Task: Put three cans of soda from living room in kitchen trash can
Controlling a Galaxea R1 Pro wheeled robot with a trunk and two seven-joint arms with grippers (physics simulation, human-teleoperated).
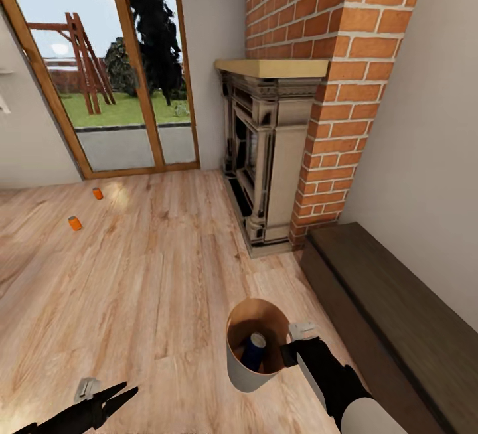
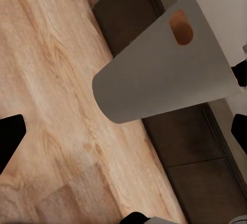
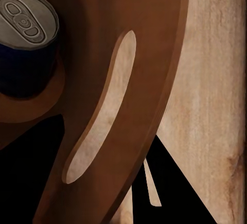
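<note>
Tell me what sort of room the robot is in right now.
Most likely a living room: a red brick fireplace with a wooden mantel, wood-framed glass doors opening onto a garden, and a wood plank floor. A low dark bench runs along the wall.

Right gripper (image 1: 290, 349) is clamped on the rim of the tash can (image 1: 249, 371), forearm angled in from lower right; left gripper (image 1: 123, 392) hangs low, jaws parted, empty.
</note>
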